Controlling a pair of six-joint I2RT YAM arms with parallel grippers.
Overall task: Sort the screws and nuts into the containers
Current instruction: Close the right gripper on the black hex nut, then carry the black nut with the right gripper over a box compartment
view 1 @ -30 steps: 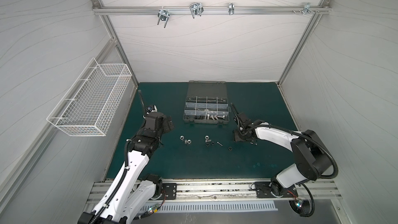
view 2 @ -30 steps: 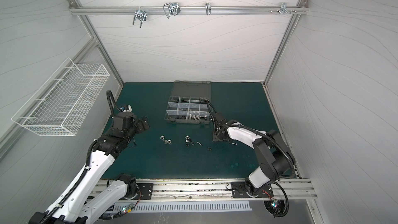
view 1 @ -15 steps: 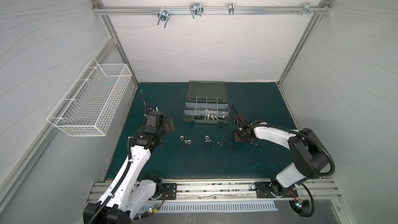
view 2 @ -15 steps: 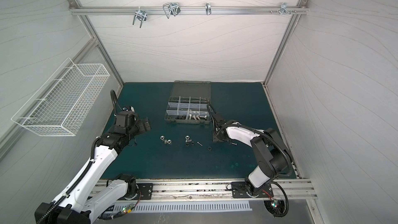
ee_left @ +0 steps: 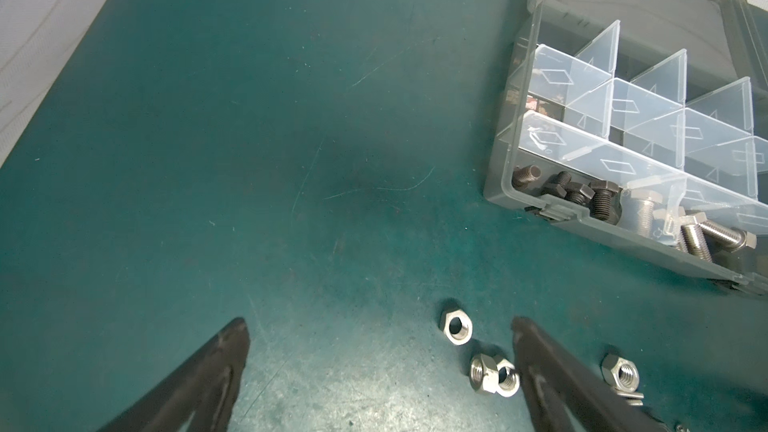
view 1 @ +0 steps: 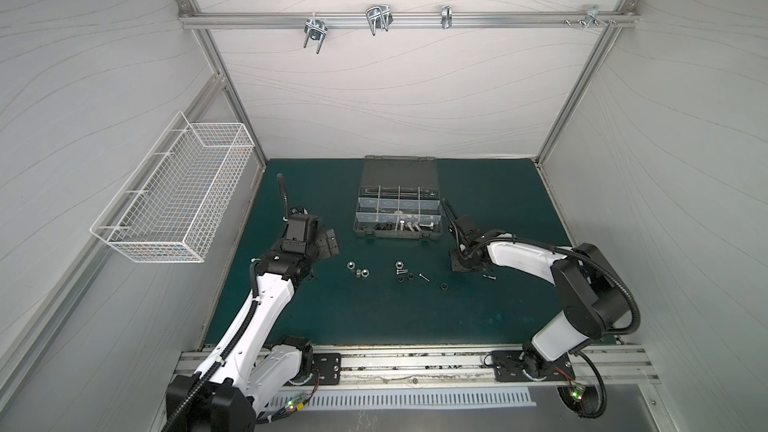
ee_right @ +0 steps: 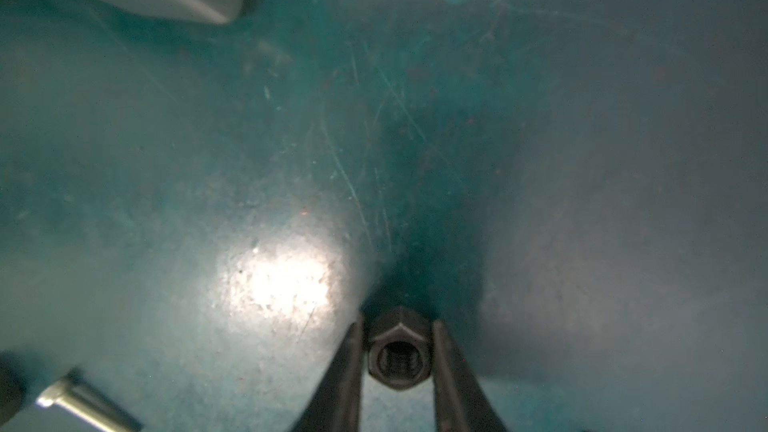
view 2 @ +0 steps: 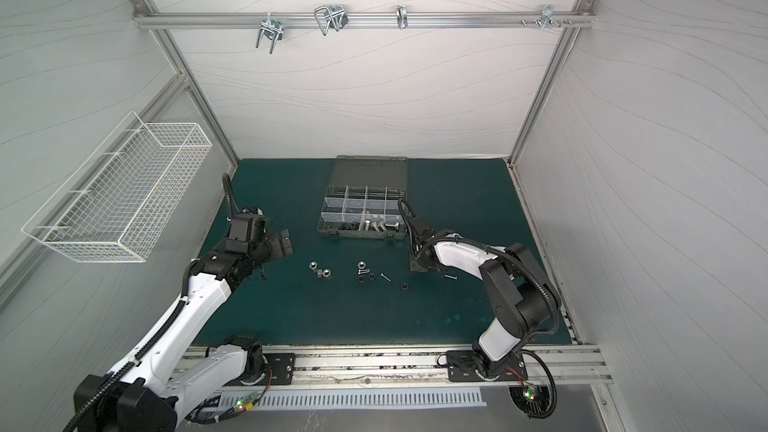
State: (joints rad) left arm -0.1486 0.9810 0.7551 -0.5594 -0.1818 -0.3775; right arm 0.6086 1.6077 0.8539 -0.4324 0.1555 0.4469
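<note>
Your right gripper [ee_right: 397, 326] is closed on a black hex nut [ee_right: 399, 357], with one finger against each opposite side. The nut is down at the green worktop [ee_right: 415, 139]; whether it is lifted clear cannot be told. A thin silver screw [ee_right: 79, 403] lies near it, apart from the fingers.

Your left gripper [ee_left: 378, 324] stands wide open. A few silver hex nuts show between its fingertips, not gripped.

The organizer case [view 1: 395, 235] sits mid-worktop toward the back, with black bolts [ee_left: 582, 195] and silver bolts [ee_left: 698, 238] in its front compartments.
</note>
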